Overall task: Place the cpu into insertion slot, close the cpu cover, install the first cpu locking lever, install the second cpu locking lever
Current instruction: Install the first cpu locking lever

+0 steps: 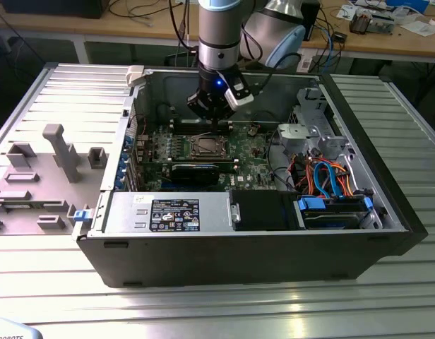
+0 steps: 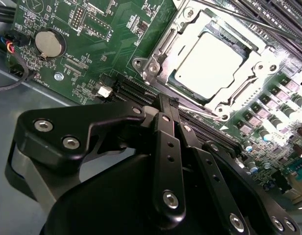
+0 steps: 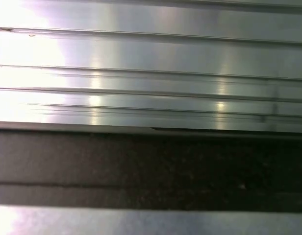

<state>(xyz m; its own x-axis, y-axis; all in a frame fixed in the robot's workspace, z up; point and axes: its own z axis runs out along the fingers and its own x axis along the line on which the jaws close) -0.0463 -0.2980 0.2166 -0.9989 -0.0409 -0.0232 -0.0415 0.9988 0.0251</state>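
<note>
A ribbed, silvery aluminium table [image 1: 387,296] carries an open black computer case [image 1: 260,261] lying on its side; in the first wrist view the same grooved metal slats [image 3: 151,54] run above a dark band. Behind it stands a wooden workbench [image 1: 133,28] strewn with cables and papers. On the exterior view's left, a grey plastic fixture plate [image 1: 41,176] with upright blocks rests on the table.

Inside the case lies the green motherboard [image 1: 253,152], with a grey power supply box [image 1: 168,212] in front and a bundle of orange and blue cables [image 1: 330,176] to the exterior view's right. A long black card [image 1: 195,171] stands just in front of the socket.

The black pincer [image 2: 171,105] hangs just above the socket's edge, its fingers [image 2: 168,147] clenched together and grasping nothing. The small square cpu with a dull silver-grey top [image 2: 206,64] sits in its slot, and the thin silvery metal cpu cover frame [image 2: 158,56] lies down around it.
</note>
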